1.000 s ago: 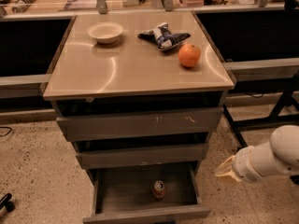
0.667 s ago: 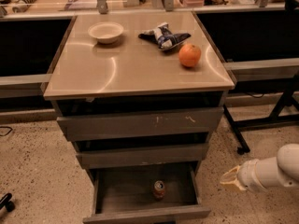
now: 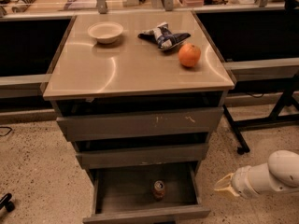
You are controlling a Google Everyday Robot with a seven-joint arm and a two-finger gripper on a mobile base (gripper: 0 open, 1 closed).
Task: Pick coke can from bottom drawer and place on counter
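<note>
The coke can (image 3: 159, 189) stands upright inside the open bottom drawer (image 3: 117, 195), near its middle and toward the front. The can is red-brown with a silver top. The tan counter (image 3: 117, 69) tops the grey drawer cabinet. My gripper (image 3: 224, 185) is at the lower right, on a white arm, to the right of the drawer and outside it. Its cream tip points left toward the drawer, about level with the can and apart from it.
On the counter are a white bowl (image 3: 105, 31), a blue-and-white crumpled bag (image 3: 163, 35) and an orange fruit (image 3: 189, 55). The two upper drawers (image 3: 140, 122) are slightly pulled out. A black table leg with a caster (image 3: 240, 149) stands right of the cabinet. Speckled floor surrounds the cabinet.
My arm and gripper have dropped lower at the right of the cabinet. The can, the drawers and the counter items have not moved.
</note>
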